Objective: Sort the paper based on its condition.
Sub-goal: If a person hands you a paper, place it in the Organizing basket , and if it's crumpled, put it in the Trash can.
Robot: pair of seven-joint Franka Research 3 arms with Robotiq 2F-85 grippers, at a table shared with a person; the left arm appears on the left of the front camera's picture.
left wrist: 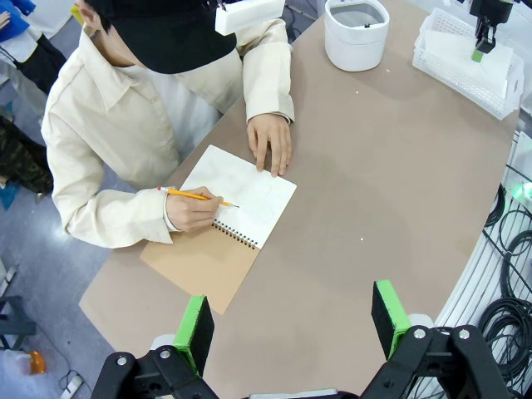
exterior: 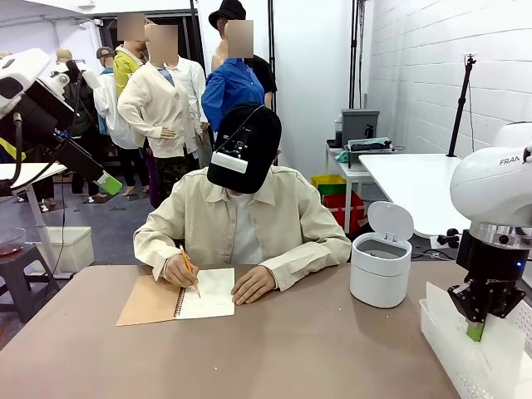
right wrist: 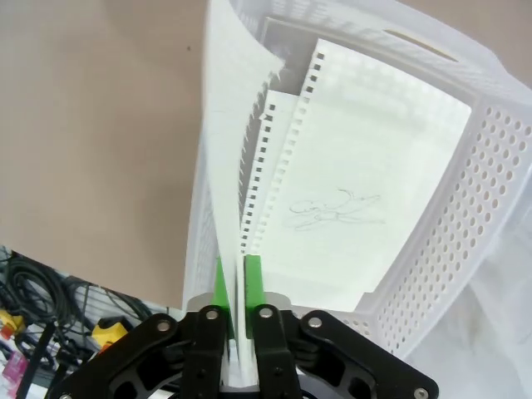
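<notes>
The right end effector (right wrist: 236, 287) is nearly closed, its green pads (right wrist: 253, 284) pinching the bottom edge of a sheet of paper (right wrist: 224, 125) that stands on edge and curls up toward twelve o'clock, hiding much of the near wall of the white perforated basket (right wrist: 490, 166). More sheets (right wrist: 366, 208) lie flat in the basket: thin, white, with torn spiral holes along one side, and one bears a faint pencil scribble. How many lie stacked there is hard to tell. In the front view that basket is cut off at the four o'clock corner of the worktop (exterior: 316, 349).

The left end effector (left wrist: 293, 320) hangs open above the worktop, holding nothing. At its eleven o'clock a person writes with a pencil (left wrist: 195, 196) in an open notebook (left wrist: 241, 195); the pencil marks on the page are too faint to read. A white bin (left wrist: 356, 33) stands near the basket.
</notes>
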